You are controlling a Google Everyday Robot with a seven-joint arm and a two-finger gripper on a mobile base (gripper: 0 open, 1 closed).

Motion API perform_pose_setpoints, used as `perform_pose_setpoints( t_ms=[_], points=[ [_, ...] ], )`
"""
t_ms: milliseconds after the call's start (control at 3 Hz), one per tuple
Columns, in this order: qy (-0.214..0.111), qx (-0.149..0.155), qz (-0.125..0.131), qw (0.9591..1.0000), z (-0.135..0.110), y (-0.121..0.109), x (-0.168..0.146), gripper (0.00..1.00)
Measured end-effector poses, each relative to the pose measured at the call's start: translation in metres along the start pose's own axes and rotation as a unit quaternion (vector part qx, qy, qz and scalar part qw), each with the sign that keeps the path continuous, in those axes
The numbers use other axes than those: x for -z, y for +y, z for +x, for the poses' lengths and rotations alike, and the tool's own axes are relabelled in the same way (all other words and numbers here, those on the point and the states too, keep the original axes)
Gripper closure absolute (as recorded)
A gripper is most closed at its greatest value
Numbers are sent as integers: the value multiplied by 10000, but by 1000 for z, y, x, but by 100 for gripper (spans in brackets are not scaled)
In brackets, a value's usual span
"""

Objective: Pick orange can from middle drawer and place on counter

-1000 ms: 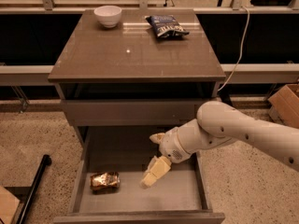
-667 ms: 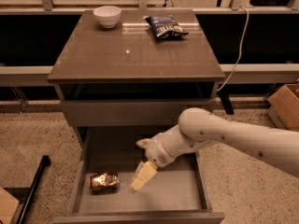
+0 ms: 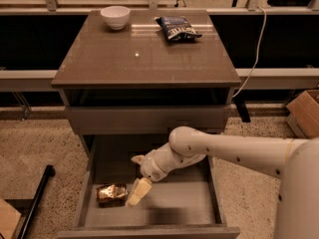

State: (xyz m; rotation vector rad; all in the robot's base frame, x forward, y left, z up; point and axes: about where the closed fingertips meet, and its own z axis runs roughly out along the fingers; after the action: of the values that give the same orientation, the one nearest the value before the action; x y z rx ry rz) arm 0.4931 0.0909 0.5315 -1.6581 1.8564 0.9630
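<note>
Down in the middle drawer (image 3: 179, 205), no grasp yet
Gripper (image 3: 138, 176) spread wide just beside the orange can (image 3: 110, 193); grab, lift, counter (image 3: 149, 59) drop all left

I find the orange can (image 3: 111, 193) lying on its side, shiny gold-orange with crinkly reflections, just left of the lower of my gripper's fingers (image 3: 139, 191). It looks a hair apart from that fingertip, though I can't rule out contact. The gripper (image 3: 133, 180) hangs spread wide inside the middle drawer (image 3: 184, 199). The drawer stands pulled out, a grey-brown box with low walls, and its flat floor lies under the fingers. The counter (image 3: 144, 54), a glossy grey-brown slab, sits well above and behind them.
</note>
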Motion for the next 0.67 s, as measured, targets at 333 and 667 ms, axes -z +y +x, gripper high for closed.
perform_pose_setpoints(
  t_ms=[333,667],
  points=[
    [-26,-30,-46,10000,19,-22,-40,0],
    [-39,-69,-86,9999,23,-23,-47,0]
  ],
)
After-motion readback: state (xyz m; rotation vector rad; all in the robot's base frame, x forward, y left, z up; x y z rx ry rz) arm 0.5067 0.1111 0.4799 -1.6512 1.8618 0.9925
